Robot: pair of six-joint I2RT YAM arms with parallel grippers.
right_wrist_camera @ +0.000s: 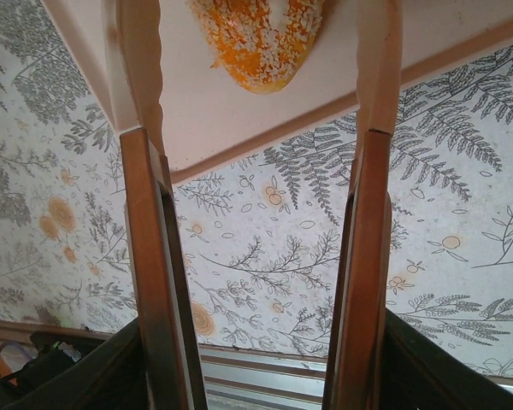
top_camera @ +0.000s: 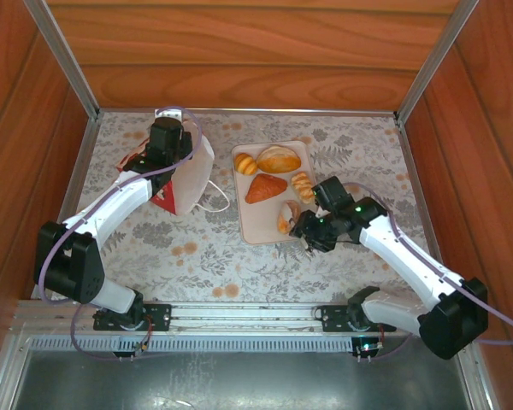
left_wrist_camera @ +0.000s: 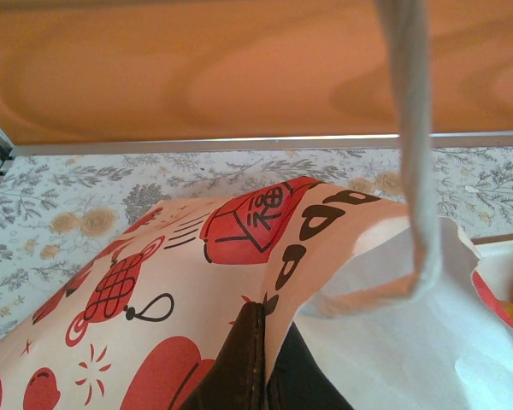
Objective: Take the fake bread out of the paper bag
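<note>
Our left fingers (left_wrist_camera: pixel 239 367) clamp the paper bag (top_camera: pixel 192 175) at ten o'clock on the table (top_camera: pixel 342 145). Our right fingers (right_wrist_camera: pixel 154 256) stand apart, empty, over the tray (top_camera: pixel 258 229), where fake bread (top_camera: pixel 265 188) lies. Next, probably, the right arm must close on a piece of fake bread at the tray.

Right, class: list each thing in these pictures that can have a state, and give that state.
paper bag: tilted, pinched at its rim.
left gripper: shut on the paper bag.
right gripper: open, empty.
fake bread: five pieces lying on the tray.
tray: flat on the table.
</note>
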